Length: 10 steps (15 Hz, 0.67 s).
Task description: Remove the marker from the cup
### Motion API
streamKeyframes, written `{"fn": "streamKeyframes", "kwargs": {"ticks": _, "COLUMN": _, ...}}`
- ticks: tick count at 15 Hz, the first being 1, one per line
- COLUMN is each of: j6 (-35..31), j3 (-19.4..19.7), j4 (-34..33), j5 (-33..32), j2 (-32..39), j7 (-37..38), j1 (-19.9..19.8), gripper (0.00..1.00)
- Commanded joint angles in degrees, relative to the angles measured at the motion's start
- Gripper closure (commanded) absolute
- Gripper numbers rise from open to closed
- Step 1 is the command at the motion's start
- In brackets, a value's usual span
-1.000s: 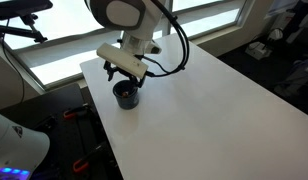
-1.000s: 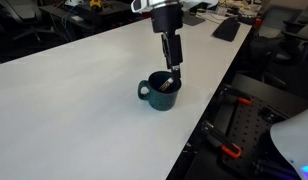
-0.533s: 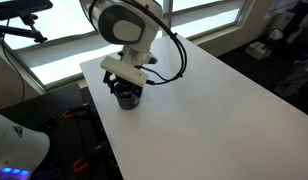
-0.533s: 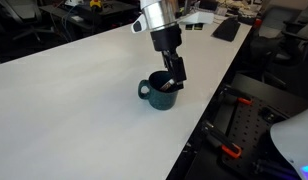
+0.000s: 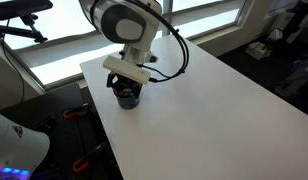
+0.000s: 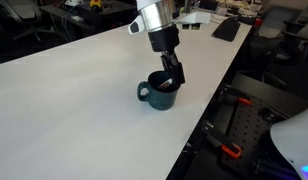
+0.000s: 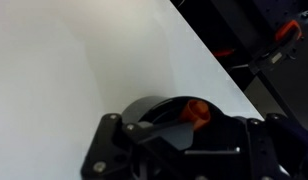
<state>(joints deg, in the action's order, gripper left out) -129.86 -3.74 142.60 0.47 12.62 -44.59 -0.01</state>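
The step in hand is the grasp. The cup [image 6: 152, 98] stands upright on the white table [image 6: 74, 110], not far from its edge, and the hand [image 6: 172, 80] reaches down from above into the cup's mouth. The marker [image 7: 197, 110] is not yet out. In the wrist view its red-orange end shows against the dark inside of the cup, close by the hand's fingers, while its pale body is partly in sight. Whether the fingers are pinched on the marker or stand apart beside it I cannot tell, since their tips are hidden by the rim and the dark interior in every view. It may be that they are on it, but that is only a guess from how close the red end lies. The next move calls for a sure pinch on the marker, then a straight lift so that it clears the rim without dragging or tipping the cup. After that it can be carried aside over bare table.
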Motion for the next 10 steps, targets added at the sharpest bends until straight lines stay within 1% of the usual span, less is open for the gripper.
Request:
{"fn": "streamKeyframes", "kwargs": {"ticks": 1, "j6": -1.2, "j3": -0.58, "j4": -0.2, "j5": -1.04, "j2": 2.28, "j7": 0.7, "j1": -0.06, "gripper": 0.98}}
{"fn": "streamKeyframes", "kwargs": {"ticks": 3, "j6": -1.31, "j3": -0.55, "j4": -0.07, "j5": -1.14, "j2": 2.22, "j7": 0.98, "j1": -0.02, "gripper": 1.0}}
{"fn": "streamKeyframes", "kwargs": {"ticks": 10, "j6": -0.33, "j3": -1.2, "j4": -0.46, "j5": -0.07, "j2": -0.16, "j7": 1.54, "j1": 0.31, "gripper": 1.0}}
